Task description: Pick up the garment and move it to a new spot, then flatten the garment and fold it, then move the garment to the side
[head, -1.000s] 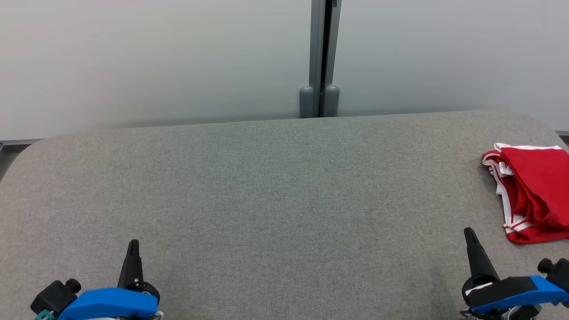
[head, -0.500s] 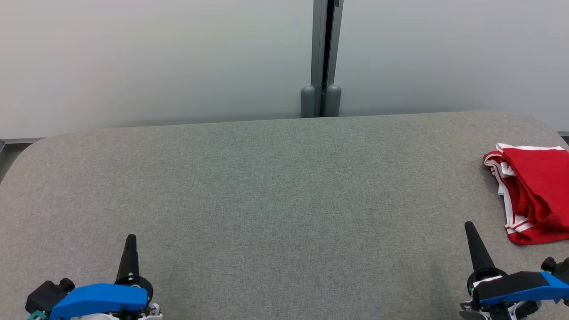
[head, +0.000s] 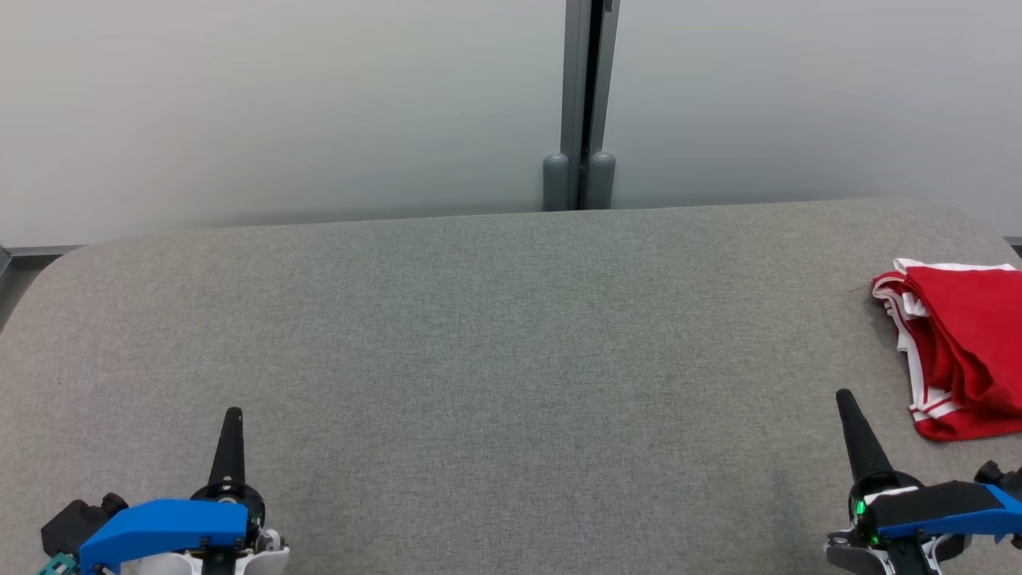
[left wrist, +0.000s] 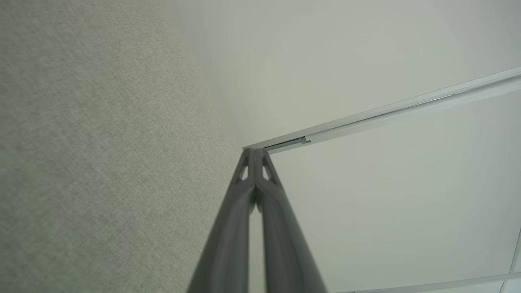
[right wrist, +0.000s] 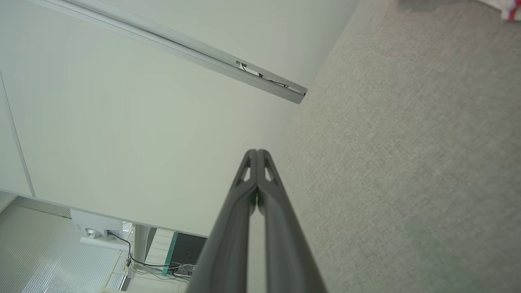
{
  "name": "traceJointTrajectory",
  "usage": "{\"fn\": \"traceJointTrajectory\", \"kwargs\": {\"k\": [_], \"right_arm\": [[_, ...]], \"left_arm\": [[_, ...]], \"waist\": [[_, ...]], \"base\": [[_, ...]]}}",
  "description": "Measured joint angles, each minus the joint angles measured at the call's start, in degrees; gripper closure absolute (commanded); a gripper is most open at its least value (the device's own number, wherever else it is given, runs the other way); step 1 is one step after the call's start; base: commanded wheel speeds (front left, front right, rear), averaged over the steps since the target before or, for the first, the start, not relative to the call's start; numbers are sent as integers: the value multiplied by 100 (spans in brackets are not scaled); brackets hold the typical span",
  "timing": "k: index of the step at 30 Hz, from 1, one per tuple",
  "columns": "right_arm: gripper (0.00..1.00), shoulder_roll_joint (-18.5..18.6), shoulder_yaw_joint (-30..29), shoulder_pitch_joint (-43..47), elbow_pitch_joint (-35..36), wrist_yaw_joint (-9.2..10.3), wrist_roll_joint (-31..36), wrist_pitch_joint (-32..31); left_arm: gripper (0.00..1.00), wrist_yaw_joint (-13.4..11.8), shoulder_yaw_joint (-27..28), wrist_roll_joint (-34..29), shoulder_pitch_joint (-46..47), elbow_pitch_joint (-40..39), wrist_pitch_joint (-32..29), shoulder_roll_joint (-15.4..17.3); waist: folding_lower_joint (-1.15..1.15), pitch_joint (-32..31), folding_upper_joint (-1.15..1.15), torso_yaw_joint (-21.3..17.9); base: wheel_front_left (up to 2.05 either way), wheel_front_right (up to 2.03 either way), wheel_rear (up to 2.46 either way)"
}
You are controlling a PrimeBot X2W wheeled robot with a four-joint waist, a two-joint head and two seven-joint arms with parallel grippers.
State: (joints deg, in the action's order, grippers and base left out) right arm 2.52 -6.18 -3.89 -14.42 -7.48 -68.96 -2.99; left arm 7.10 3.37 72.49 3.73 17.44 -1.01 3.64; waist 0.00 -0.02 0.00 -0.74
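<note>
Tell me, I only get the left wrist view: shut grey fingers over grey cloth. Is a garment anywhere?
Observer: Yes. The head view shows a red garment, folded, at the table's right edge.
Operator: Is anything holding it?
Observer: No. The right gripper is shut, empty, beside it, not touching.
Operator: And my gripper?
Observer: The left gripper is at the lower left, across the table from the garment.

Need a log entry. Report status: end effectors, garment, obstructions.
Left end effector shut, empty. Right end effector shut, empty. Red fabric garment with white trim lies on grey fabric table, far right, untouched. No obstruction seen.
</note>
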Motion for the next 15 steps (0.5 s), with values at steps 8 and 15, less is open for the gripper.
{"fn": "traceJointTrajectory", "kwargs": {"k": [8, 15], "right_arm": [[100, 2, -5, -46, 7, 0, -445, -64], [100, 4, -10, -60, 11, 0, -804, -124]], "left_arm": [[100, 0, 70, 376, 47, -69, -101, -15], [100, 0, 124, 683, 87, -116, -193, -24]], "waist": [[0, 3, 0, 12], [0, 6, 0, 22]], "base": [[0, 0, 0], [0, 0, 0]]}}
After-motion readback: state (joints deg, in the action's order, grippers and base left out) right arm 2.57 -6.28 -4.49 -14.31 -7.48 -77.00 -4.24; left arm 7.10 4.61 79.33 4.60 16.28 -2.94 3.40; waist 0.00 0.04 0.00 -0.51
